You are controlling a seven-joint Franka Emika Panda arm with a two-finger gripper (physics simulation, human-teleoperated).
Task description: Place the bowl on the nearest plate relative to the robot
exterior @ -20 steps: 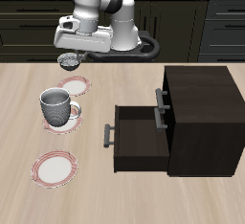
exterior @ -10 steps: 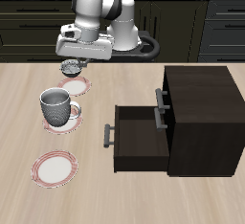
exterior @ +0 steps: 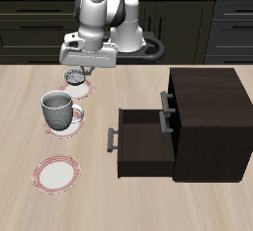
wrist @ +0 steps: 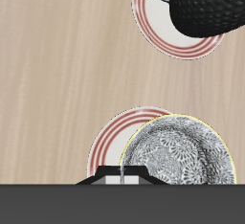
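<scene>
My gripper (exterior: 75,71) is shut on the rim of the small black bowl (exterior: 74,76) with the grey patterned inside. It holds the bowl just above the plate (exterior: 83,90) that lies farthest back, closest to the robot's base. In the wrist view the bowl (wrist: 179,157) hangs over part of this red-rimmed plate (wrist: 113,136), off its centre. Two more plates alike lie nearer the table's front edge: one (exterior: 69,126) under the mug and one (exterior: 56,173) bare.
A grey-and-white handled mug (exterior: 57,110) stands on the middle plate, close to the bowl; it also shows in the wrist view (wrist: 210,2) on its plate (wrist: 165,32). A dark cabinet (exterior: 208,121) with an open drawer (exterior: 141,139) stands beside the plates.
My gripper has come down with the bowl and shifted a little toward the table's front, so the bowl now hangs over the rearmost plate.
</scene>
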